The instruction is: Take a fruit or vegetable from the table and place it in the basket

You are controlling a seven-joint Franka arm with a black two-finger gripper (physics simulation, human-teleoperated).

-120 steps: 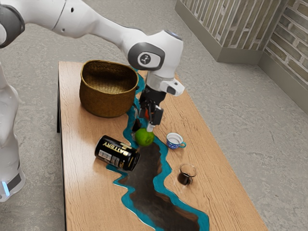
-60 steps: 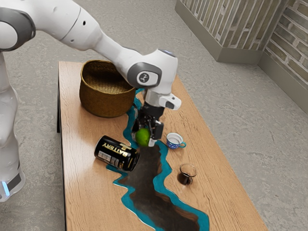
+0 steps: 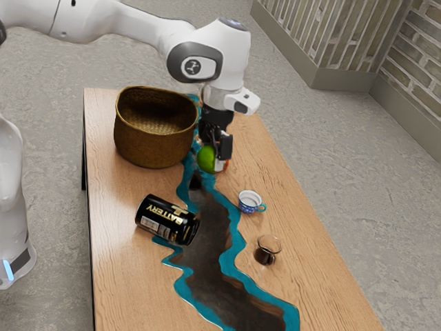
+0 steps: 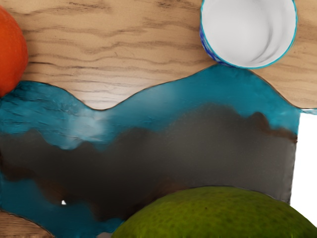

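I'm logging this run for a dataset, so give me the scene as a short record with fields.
held: green fruit, in the gripper, raised above the table
target: woven basket, upright on the table
task status: green fruit outside the basket, not yet placed
other fruit: orange, on the table, partly behind the gripper in the exterior view
can: black, lettered BATTERY, lying on its side
cup: blue-and-white, upright
glass vessel: small, dark inside

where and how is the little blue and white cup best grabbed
Best, I think, to pinch the cup by its wall opposite the handle, coming straight down: it stands upright, open mouth facing up, and its rim looks thin.
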